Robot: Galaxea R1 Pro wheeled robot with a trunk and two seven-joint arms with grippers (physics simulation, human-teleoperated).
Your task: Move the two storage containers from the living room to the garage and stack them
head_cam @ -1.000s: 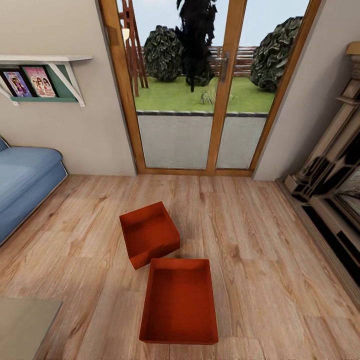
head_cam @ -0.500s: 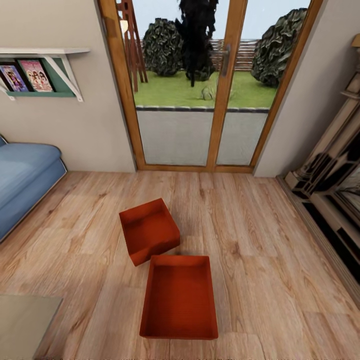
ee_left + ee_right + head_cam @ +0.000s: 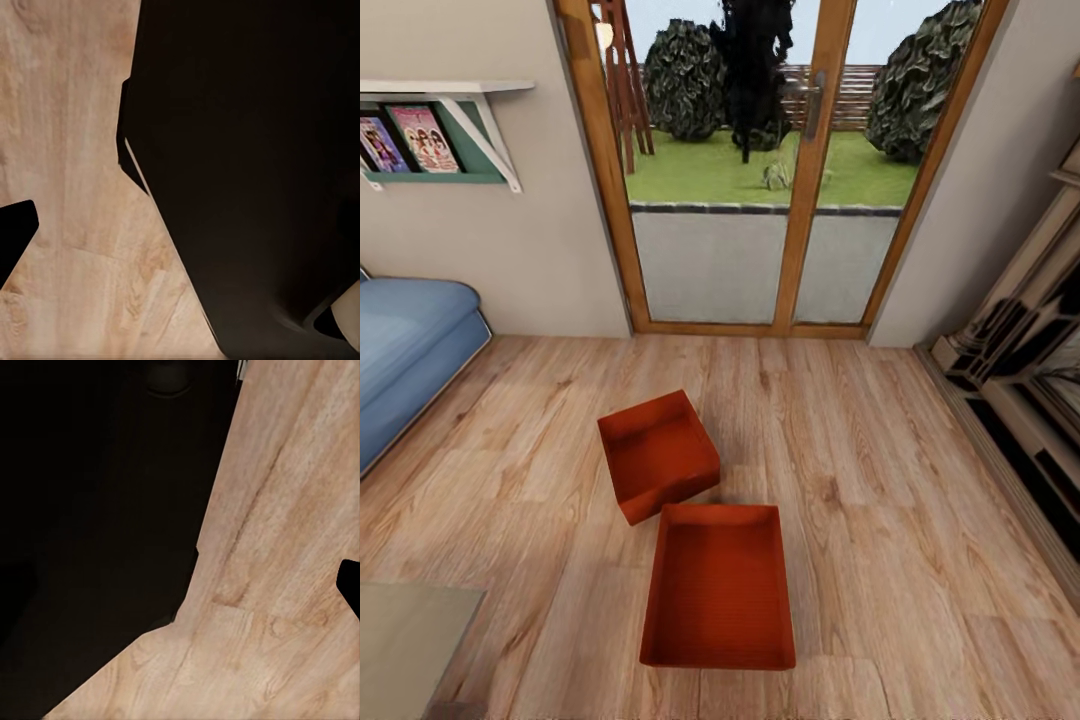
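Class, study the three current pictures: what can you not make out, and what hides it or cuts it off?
- Sofa: head view, cut by the left edge.
- Cabinet: head view, cut by the right edge.
- Shelf pictures: too small to read.
- Wrist views: a dark shape hides much of the wood floor; gripper state cannot be told.

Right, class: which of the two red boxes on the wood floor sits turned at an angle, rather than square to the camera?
The farther box, nearer the glass door. The closer box lies square; their corners look to be touching.
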